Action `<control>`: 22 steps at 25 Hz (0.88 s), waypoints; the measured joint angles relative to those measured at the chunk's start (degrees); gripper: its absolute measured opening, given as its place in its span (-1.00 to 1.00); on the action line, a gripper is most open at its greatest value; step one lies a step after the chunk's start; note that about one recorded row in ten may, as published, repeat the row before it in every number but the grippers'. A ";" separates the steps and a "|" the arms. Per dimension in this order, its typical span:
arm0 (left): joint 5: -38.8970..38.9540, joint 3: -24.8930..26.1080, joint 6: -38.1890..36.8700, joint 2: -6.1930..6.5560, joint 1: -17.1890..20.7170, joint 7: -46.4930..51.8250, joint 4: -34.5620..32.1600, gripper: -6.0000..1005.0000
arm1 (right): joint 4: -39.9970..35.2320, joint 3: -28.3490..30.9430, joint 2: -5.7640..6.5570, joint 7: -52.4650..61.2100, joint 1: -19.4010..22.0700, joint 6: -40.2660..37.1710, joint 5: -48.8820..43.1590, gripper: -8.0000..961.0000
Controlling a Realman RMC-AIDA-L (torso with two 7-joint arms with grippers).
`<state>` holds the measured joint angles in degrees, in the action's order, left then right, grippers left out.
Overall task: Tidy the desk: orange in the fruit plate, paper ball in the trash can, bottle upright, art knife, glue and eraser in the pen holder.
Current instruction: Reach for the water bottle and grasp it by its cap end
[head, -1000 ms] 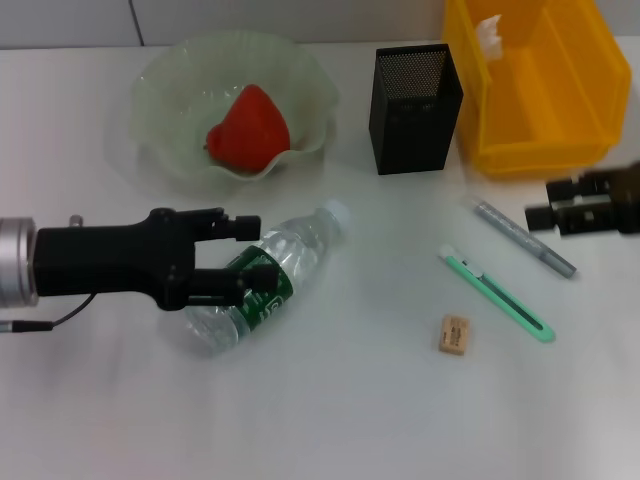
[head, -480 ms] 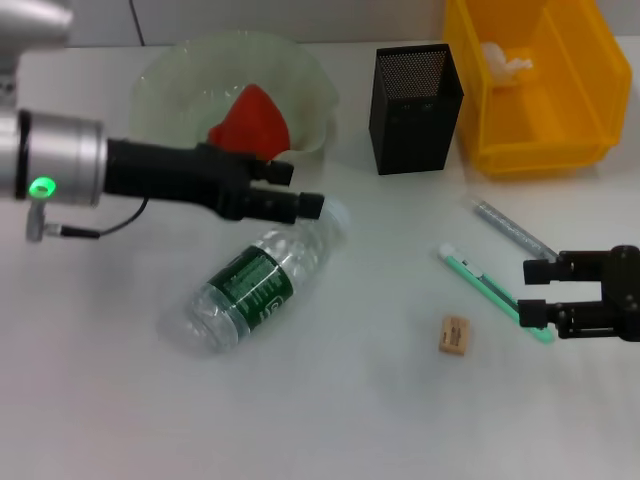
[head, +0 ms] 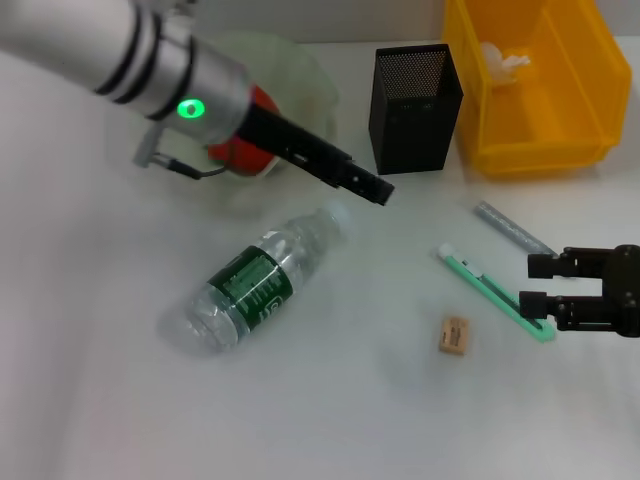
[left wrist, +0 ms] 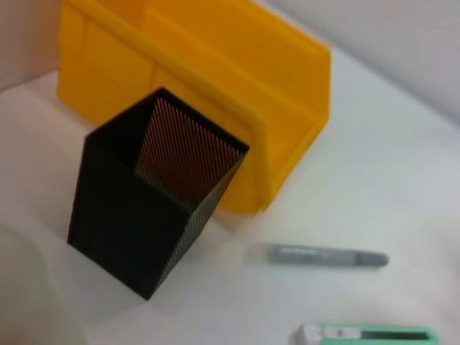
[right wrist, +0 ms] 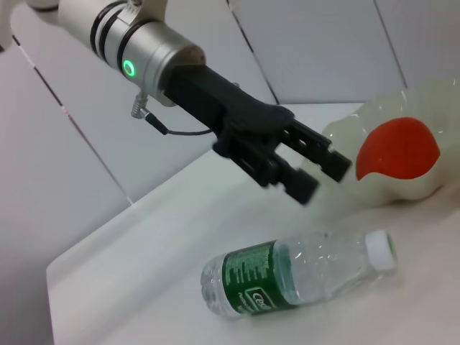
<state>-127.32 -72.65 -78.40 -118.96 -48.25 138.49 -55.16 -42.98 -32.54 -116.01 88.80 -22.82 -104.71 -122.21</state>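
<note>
we start with the white desk point(head: 330, 420), then the big yellow plastic bin point(head: 540, 100) at its far right, where a crumpled white paper ball point(head: 503, 62) already lies, so that chore looks done. the pale green wavy-rimmed fruit plate point(head: 310, 85) at far left holds a red-orange fruit point(head: 262, 97), partly hidden behind our left arm. the square black mesh pen holder point(head: 413, 95) stands between plate and bin; the left wrist view looks down into it and sees nothing inside.

the clear plastic water bottle with a green label point(head: 255, 285) lies on its side mid-desk, cap towards the plate. our left gripper point(head: 372, 188) hangs in the air just past the cap, between bottle and pen holder, holding nothing; the right wrist view shows its fingers point(right wrist: 327, 159) spread wide apart, which the head view cannot resolve.

our right gripper point(head: 540, 283) hovers well above the desk at the right edge, jaws spread and empty, their tips over the near end of the mint-green art knife point(head: 497, 293). the grey glue stick point(head: 512, 229) lies just beyond it, the small tan eraser point(head: 454, 335) nearer us.

we judge the knife pick is in hand: the next move calls for coming down and closing squarely across its thin body, then lifting clear to the holder. the bottle remains unrighted.
</note>
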 joint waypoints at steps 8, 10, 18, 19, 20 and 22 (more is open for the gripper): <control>-6.01 -13.64 8.78 -0.23 -3.08 9.94 0.02 0.56 | 0.04 0.99 -0.14 -0.05 0.06 -0.01 0.05 0.49; -6.41 -15.00 9.41 -0.23 -3.29 10.42 0.37 0.56 | 0.06 0.87 -0.30 -0.06 0.06 -0.32 0.04 0.49; -8.15 -19.83 12.68 -0.21 -2.89 12.28 1.33 0.56 | 1.27 0.91 -0.46 -0.29 0.12 -0.34 -0.14 0.49; -9.16 -21.30 13.62 -0.21 -2.85 13.32 1.47 0.56 | 1.39 0.84 -0.45 -0.43 0.13 -0.27 -0.13 0.49; -9.52 -21.78 14.09 -0.21 -2.81 13.78 1.47 0.56 | 1.39 0.77 -0.46 -0.61 0.13 -0.27 -0.12 0.49; -10.31 -22.49 14.99 -0.21 -2.69 14.70 1.48 0.56 | 1.41 0.72 -0.58 -0.80 0.14 -0.26 -0.12 0.49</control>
<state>-137.63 -95.14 -63.41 -119.17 -50.94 153.18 -53.68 -41.57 -31.82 -116.59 88.00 -22.68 -104.98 -122.33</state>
